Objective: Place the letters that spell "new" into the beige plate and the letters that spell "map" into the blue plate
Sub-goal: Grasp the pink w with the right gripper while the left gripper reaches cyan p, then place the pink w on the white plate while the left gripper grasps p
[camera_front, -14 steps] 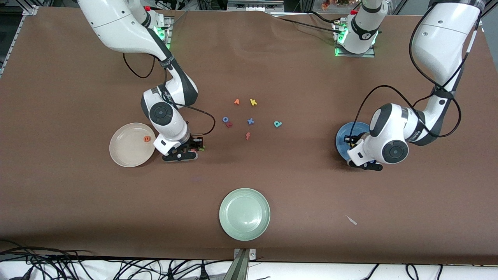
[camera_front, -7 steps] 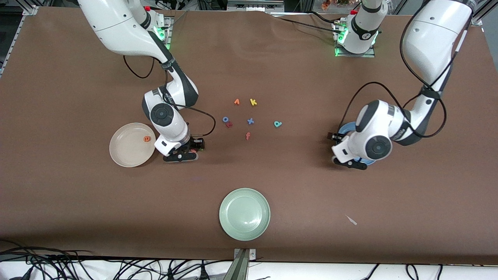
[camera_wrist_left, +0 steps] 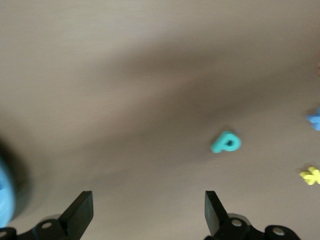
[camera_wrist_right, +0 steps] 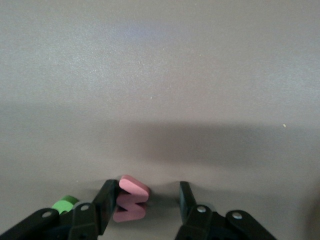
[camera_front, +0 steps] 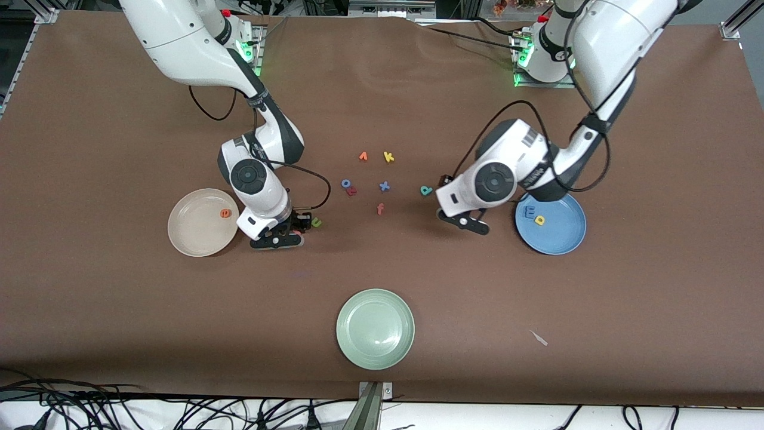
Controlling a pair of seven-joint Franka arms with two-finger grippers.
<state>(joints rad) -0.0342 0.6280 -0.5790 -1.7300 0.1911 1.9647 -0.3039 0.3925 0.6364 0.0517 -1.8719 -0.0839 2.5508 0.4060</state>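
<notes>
Plate first: the beige plate (camera_front: 185, 239) sits toward the right arm's end of the table, with the orange e (camera_front: 225, 213) lying in it close to the rim. The other two letters of "new" are out on the brown table (camera_front: 119, 149).

Just beside that rim, toward the middle, the right gripper (camera_front: 293, 230) is down at the table. In the right wrist view its fingers stand apart around the pinkish-red w (camera_wrist_right: 131, 200). The w leans against one finger, and a clear gap separates it from the other, so nothing is gripped. The green n (camera_front: 316, 223) lies on the table just outside the gripper.

Next comes the loose cluster in the middle:
- orange v (camera_front: 363, 156) and yellow k (camera_front: 388, 157), farthest from the front camera
- blue o (camera_front: 345, 184), touching a small red letter (camera_front: 351, 192)
- blue x (camera_front: 384, 186)
- red f (camera_front: 380, 209), nearest the front camera

The pale green plate (camera_front: 343, 334) lies well apart from them, near the table edge closest to the front camera.

The teal p (camera_front: 425, 190) lies alone on the table, a little toward the left arm's end from the cluster. The left gripper (camera_front: 444, 179) hangs over the table just beside the p. Its fingers are spread wide and empty in the left wrist view, where the p shows ahead of them.

Last is the blue plate (camera_front: 561, 236), with the blue m (camera_front: 529, 211) and yellow a (camera_front: 539, 220) lying in it side by side.
</notes>
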